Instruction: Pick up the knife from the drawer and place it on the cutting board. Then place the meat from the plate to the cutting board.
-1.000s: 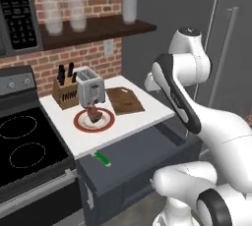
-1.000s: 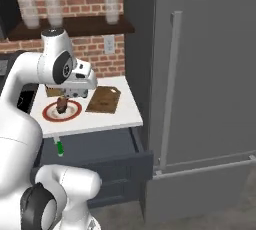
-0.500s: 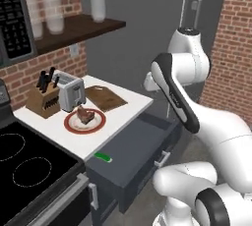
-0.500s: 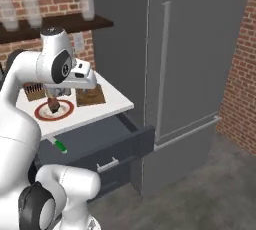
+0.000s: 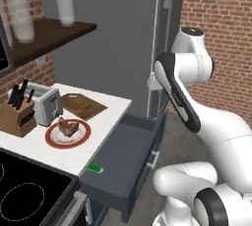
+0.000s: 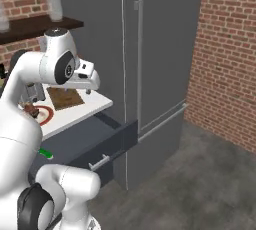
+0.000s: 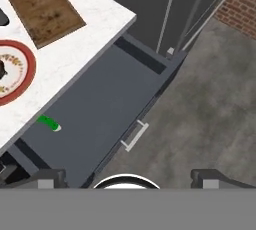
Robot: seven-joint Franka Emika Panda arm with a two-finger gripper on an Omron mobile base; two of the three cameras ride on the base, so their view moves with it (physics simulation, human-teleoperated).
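Knife [image 7: 48,122] first: it lies in the open drawer [image 7: 100,119], close under the counter's edge, its green handle the part you see plainly and the short pale blade tucked toward the counter; you can judge it light and rigid, the handle smooth and likely a little slippery, so take it across the handle's middle with the fingers square to its length; keep off the thin blade, which gives little to pinch. The gripper [image 7: 128,176] hangs well above the drawer with its jaws spread wide and nothing between them. The cutting board [image 7: 44,9] lies flat on the white counter, bare, just beside the plate [image 5: 53,139]; the meat [image 5: 67,127] sits on that plate, a small lump, probably soft and slick, best pinched gently across its bulk so it doesn't squash or slide. You will find no brand, label or legible writing on any of these things.
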